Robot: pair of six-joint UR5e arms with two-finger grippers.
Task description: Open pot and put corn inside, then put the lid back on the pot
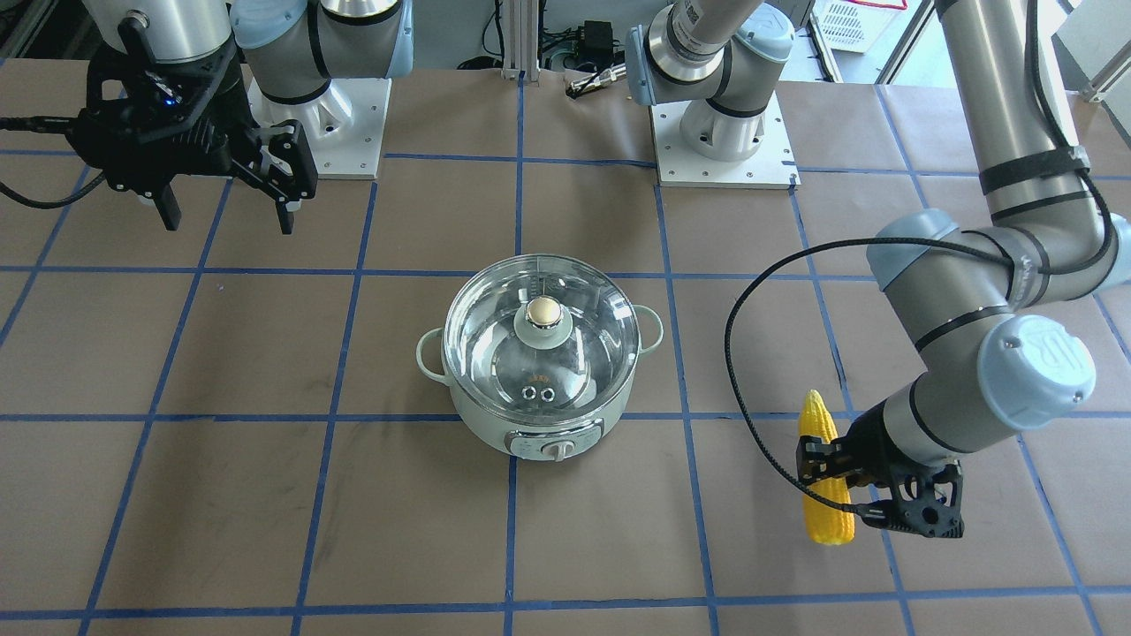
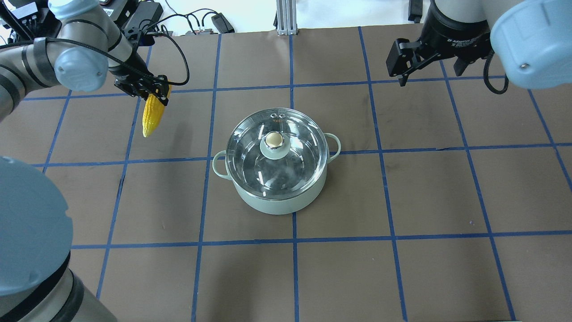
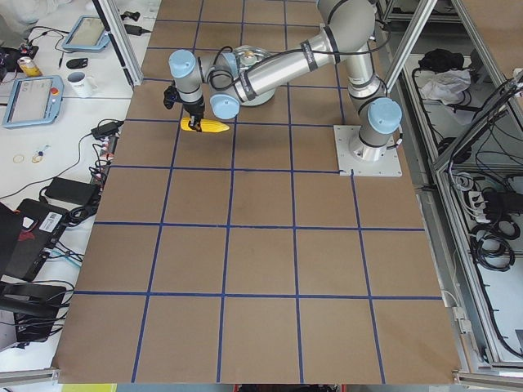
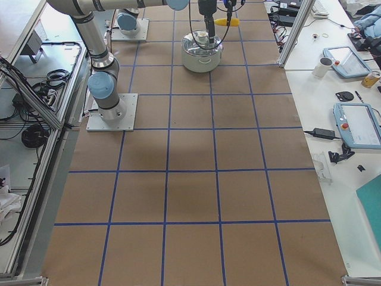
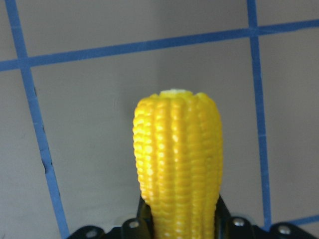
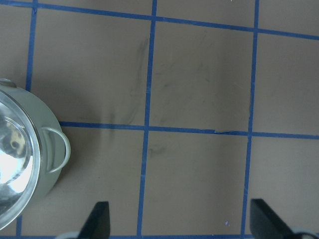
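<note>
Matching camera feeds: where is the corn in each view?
Front-facing: corn lower right, in left end effector.
Overhead: corn upper left.
Exterior left: corn upper left.
Exterior right: corn top centre.
Left wrist: corn centre.
Right wrist: not in view.
Landmark: pot.

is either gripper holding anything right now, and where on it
The left gripper is shut on the corn, gripping it across its sides at about mid-length, a little toward the blunt end. The right gripper is open and empty.
</note>
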